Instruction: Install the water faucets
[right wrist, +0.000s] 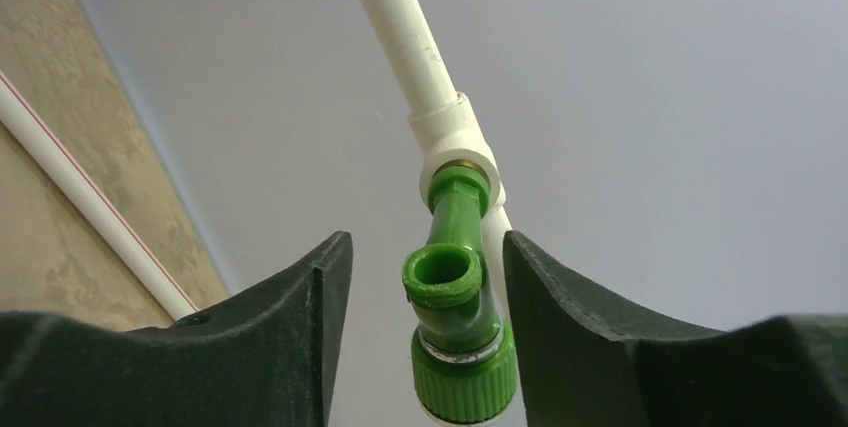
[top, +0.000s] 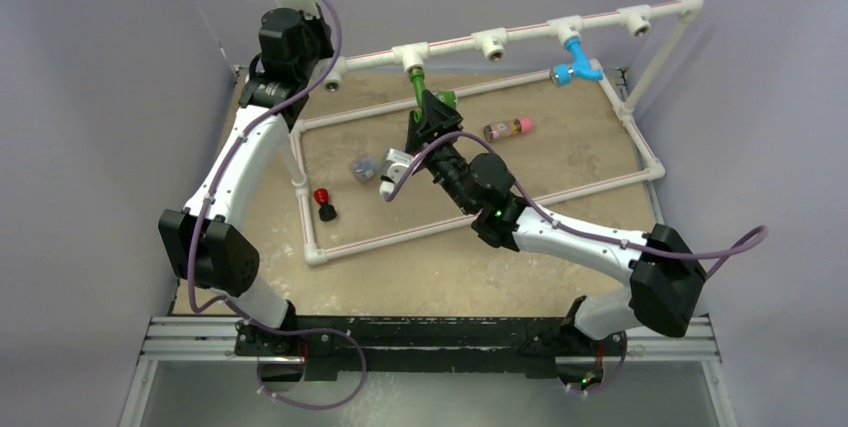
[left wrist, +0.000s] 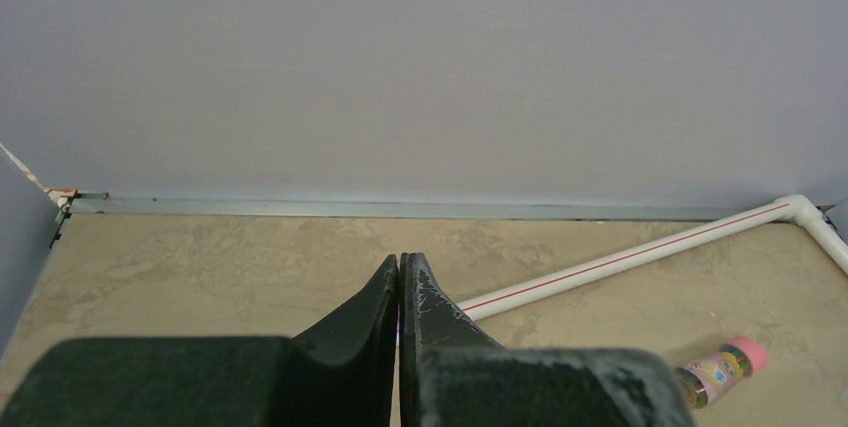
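A bright green faucet (top: pixel 418 87) hangs from a white T-fitting (top: pixel 411 54) on the raised rear pipe. In the right wrist view the green faucet (right wrist: pixel 458 327) sits between the fingers of my right gripper (right wrist: pixel 425 237). The jaws are open around it: there is a clear gap on the left side, and the right finger is almost against the ribbed knob. A light blue faucet (top: pixel 578 60) hangs from another T-fitting (top: pixel 565 29) further right. My left gripper (left wrist: pixel 400 262) is shut on nothing, over the table's far left corner.
A white pipe frame (top: pixel 470 217) lies on the tan table. A pink-capped brown cylinder (top: pixel 508 129) lies inside it, as do a small clear part (top: pixel 362 168) and a red-topped black part (top: pixel 324 204). Three T-fittings (top: pixel 491 43) (top: pixel 636 19) carry nothing.
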